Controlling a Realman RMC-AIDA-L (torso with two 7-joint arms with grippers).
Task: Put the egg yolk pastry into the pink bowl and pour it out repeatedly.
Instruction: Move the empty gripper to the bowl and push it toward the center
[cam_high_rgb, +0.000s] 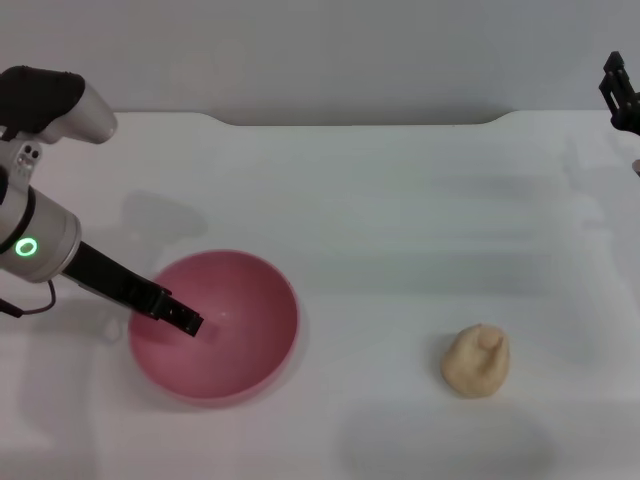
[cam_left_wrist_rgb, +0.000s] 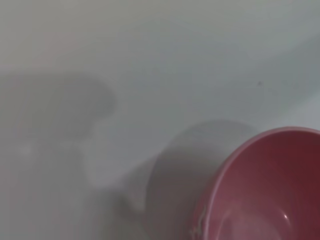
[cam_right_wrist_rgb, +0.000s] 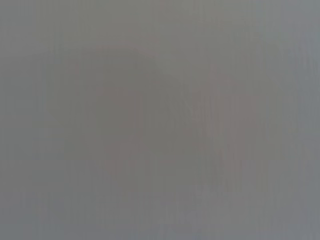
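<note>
the egg yolk pastry (cam_high_rgb: 477, 361) lies bare on the table (cam_high_rgb: 400, 230), well apart from the pink bowl (cam_high_rgb: 262, 340), toward the robot's right. the left gripper (cam_high_rgb: 183, 318) reaches over the bowl's rim; i cannot tell its fingers' state. the right gripper (cam_high_rgb: 622, 95), parked far back, looks the nearer one to the pastry.

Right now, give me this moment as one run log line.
left gripper: at bowl rim | pastry: on table, outside bowl | right gripper: parked, far right

Pink bowl (cam_high_rgb: 225, 375) upright, hollow bare — beige egg yolk pastry (cam_high_rgb: 477, 361) (lumpy) well apart on table
</note>
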